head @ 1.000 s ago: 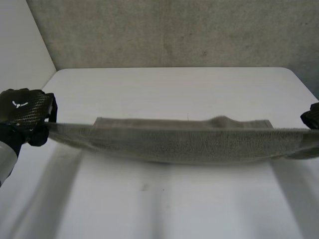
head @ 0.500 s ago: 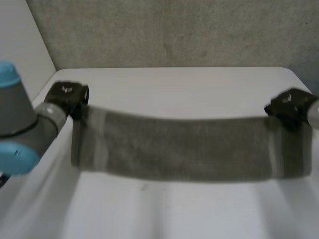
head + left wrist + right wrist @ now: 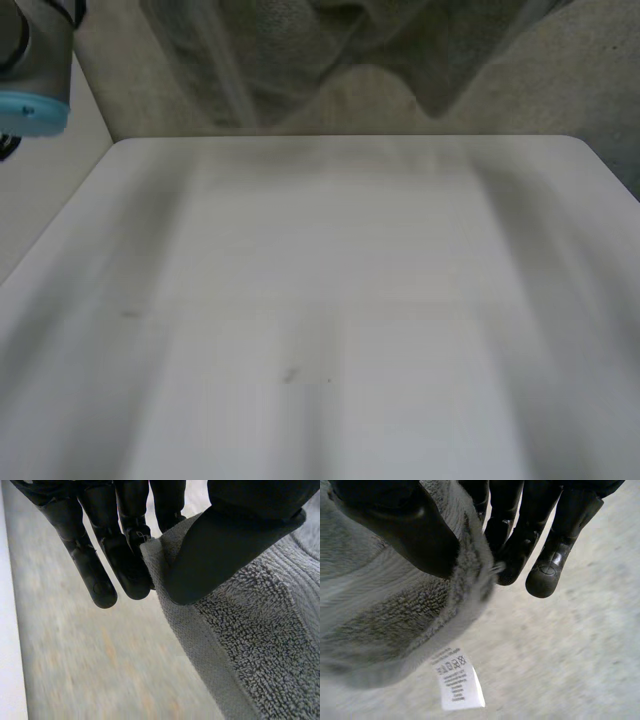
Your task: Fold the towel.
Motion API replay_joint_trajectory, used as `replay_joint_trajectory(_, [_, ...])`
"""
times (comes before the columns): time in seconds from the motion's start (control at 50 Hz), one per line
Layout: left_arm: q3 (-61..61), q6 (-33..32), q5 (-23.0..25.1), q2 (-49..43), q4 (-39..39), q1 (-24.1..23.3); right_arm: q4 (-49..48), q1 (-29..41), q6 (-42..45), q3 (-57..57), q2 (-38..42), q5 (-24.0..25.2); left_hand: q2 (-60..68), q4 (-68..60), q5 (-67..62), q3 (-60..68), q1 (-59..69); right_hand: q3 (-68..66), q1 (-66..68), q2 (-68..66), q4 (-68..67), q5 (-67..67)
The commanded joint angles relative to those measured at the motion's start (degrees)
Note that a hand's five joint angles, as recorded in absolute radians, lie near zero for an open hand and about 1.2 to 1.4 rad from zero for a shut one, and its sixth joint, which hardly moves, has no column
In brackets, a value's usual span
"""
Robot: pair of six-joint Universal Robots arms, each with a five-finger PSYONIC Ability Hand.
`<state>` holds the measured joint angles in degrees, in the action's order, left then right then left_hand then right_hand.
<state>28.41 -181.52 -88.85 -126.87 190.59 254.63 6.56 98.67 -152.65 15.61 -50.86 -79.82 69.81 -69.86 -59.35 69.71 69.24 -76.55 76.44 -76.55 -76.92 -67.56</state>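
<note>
both ends of the towel (image 3: 350,40) are pinched thumb-to-fingers, left hand (image 3: 225,545) one end, right hand (image 3: 395,525) the other, so it hangs crosswise above the table (image 3: 320,300)

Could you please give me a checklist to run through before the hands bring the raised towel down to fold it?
1. Left hand hold: thumb and fingers pinch the towel at its hemmed edge. Ok.
2. Right hand hold: thumb and fingers pinch the towel's edge, above the label. Ok.
3. Towel lifted off the table: it hangs above the far end, not touching. Ok.
4. Landing area: the white surface under the towel is bare. Ok.
5. Towel hanging flat: the middle sags in bunched folds. Not ok.
6. Both hands on matching corners: cannot tell.
</note>
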Motion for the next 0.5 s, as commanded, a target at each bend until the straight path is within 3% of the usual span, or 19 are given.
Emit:
replay_joint_trajectory(0.02, [17.0,-0.3,0.3,0.3,0.8,0.3,3.9,1.8,1.7,14.5,-0.4,4.2,10.2,-10.1,-10.7,10.3,10.8,-3.4,3.6,-3.5,-3.1,-2.4])
replay_joint_trajectory(0.18, [33.7,-2.3,1.1,-4.2,9.9,0.3,1.2,2.8,10.6,31.1,3.1,7.1,10.2,-10.1,-10.7,10.3,10.8,-3.4,3.6,-3.5,-3.1,-2.4])
replay_joint_trajectory(0.26, [39.8,-8.3,3.9,-8.5,14.2,0.2,-1.2,3.3,15.8,36.6,7.7,6.7,10.2,-10.1,-10.7,10.3,10.8,-3.4,3.6,-3.5,-3.1,-2.4])
replay_joint_trajectory(0.4, [42.9,-15.6,5.6,-10.5,13.6,0.2,-0.8,3.1,18.4,39.9,10.3,5.4,10.2,-10.1,-10.7,10.3,10.8,-3.4,3.6,-3.5,-3.1,-2.4])
replay_joint_trajectory(0.5, [46.4,-17.1,5.7,-6.7,11.7,0.4,-0.4,2.4,18.6,44.5,5.0,4.5,10.2,-10.1,-10.7,10.3,10.8,-3.4,3.6,-3.5,-3.1,-2.4])
